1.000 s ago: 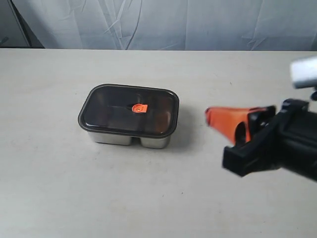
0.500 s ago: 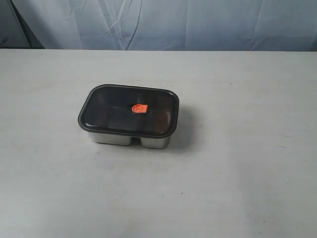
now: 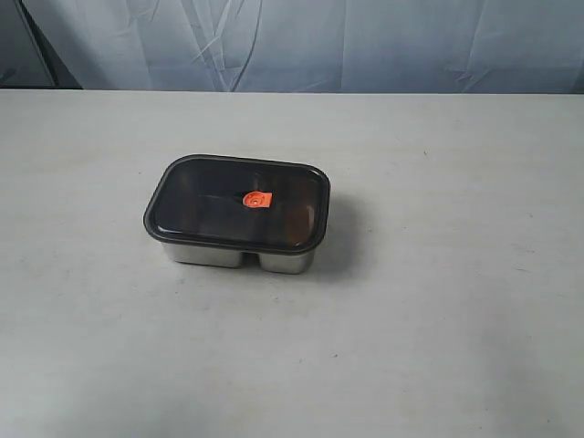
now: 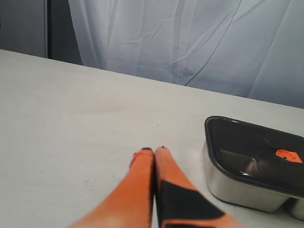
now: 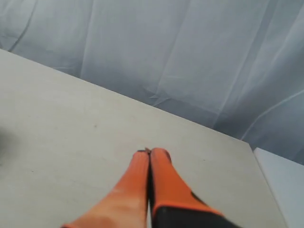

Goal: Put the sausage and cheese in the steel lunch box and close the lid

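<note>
**A:** Start on the left. What is the left gripper (image 4: 154, 150) doing?

**B:** Its fingers are pressed together with nothing between them. It hangs over bare table, near the box (image 3: 239, 256).

**A:** And the box?

**B:** It sits left of the table's middle with the lid (image 3: 235, 203) on. The black rim looks level all round, and the orange valve (image 3: 257, 199) faces up. I can't make out the sausage or cheese through the smoky lid.

**A:** So what's left to do?

**B:** Only a seal check, I'd judge. If a corner stands proud, press it flat with closed fingers near the rim, not on the valve. Push straight down so the box doesn't skate.

**A:** And the right gripper (image 5: 149, 152)?

**B:** It is closed as well, empty, and over bare table. The exterior view doesn't show it.

**A:** What about the surface and the room?

**B:** The table (image 3: 438, 319) is pale and matt with faint scuffs. A creased white curtain (image 3: 319, 41) hangs behind it.
</note>
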Available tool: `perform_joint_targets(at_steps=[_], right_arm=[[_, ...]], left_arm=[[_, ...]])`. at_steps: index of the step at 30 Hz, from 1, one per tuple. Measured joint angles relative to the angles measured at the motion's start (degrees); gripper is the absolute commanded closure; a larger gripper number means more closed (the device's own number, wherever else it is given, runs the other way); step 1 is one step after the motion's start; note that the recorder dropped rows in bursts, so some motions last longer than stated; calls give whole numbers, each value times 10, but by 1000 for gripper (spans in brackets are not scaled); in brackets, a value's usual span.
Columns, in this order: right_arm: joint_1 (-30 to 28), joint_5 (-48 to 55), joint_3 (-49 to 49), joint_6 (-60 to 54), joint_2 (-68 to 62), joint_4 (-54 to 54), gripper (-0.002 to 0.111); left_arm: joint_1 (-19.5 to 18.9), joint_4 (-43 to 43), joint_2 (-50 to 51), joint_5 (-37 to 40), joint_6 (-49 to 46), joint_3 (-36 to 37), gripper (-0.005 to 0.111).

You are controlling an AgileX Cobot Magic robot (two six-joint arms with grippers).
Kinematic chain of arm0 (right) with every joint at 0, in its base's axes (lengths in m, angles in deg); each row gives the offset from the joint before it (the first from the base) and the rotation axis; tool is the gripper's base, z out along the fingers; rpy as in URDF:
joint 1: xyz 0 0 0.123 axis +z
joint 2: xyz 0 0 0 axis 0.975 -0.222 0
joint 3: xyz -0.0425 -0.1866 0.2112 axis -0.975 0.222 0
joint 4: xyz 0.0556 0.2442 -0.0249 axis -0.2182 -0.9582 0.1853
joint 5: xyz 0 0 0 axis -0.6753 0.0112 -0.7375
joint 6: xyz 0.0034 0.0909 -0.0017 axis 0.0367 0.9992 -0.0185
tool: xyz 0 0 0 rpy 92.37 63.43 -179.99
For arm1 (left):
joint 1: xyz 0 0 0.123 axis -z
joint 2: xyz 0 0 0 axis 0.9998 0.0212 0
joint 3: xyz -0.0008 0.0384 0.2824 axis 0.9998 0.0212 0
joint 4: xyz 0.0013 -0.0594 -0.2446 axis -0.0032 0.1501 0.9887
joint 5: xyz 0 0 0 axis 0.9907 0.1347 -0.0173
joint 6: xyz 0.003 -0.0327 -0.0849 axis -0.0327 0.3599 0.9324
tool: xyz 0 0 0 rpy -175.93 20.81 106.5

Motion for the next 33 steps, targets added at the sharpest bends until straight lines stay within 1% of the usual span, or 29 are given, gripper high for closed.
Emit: perform_joint_targets(at_steps=[2, 5, 9, 15, 22, 28, 31, 33], right_arm=[[-5, -21, 4, -95, 27, -99, 109], [-16, -65, 29, -171, 66, -196, 109], [-35, -106, 75, -224, 125, -268, 109], [-46, -95, 112, -347, 203, -362, 109], [-46, -90, 140, -409, 221, -402, 109], [-50, -70, 143, -459, 221, -439, 109], [-69, -65, 143, -464, 221, -466, 109], [-97, -59, 143, -464, 221, -487, 109]], left_arm=[[0, -3, 0, 0, 0, 0, 107], [0, -3, 0, 0, -1, 0, 107], [0, -4, 0, 0, -1, 0, 107], [0, -4, 0, 0, -1, 0, 107], [0, -4, 0, 0, -1, 0, 107], [0, -4, 0, 0, -1, 0, 107], [0, -4, 0, 0, -1, 0, 107], [0, -4, 0, 0, -1, 0, 107]])
